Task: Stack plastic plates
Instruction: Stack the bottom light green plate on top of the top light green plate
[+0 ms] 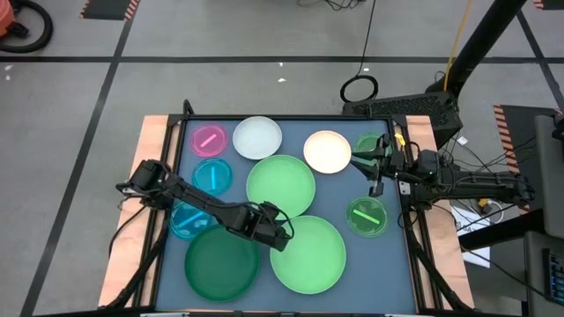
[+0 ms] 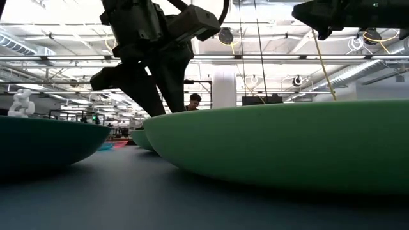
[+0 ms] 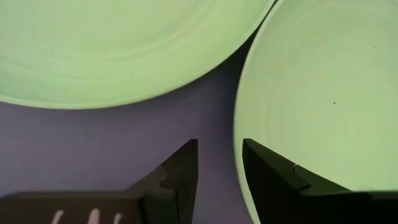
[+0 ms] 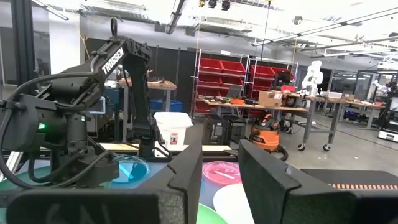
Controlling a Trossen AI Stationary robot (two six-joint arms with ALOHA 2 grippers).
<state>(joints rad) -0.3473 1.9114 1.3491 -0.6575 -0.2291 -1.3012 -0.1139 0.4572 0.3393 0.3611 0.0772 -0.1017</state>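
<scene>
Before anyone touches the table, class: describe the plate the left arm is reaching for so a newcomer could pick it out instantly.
Start at the dark table mat and go to its near edge, where two large plates sit side by side. The left gripper hangs at the rim of the light green plate, jaws open astride it. Its neighbour, the dark green plate, is much deeper in colour.

both arms out, jaws parted

the left arm reaches in from the left side, elbow bent, its gripper (image 1: 280, 236) low near the table's middle with the jaws a narrow gap apart. the right arm lies level along the right edge, its gripper (image 1: 374, 173) raised, jaws parted.
</scene>
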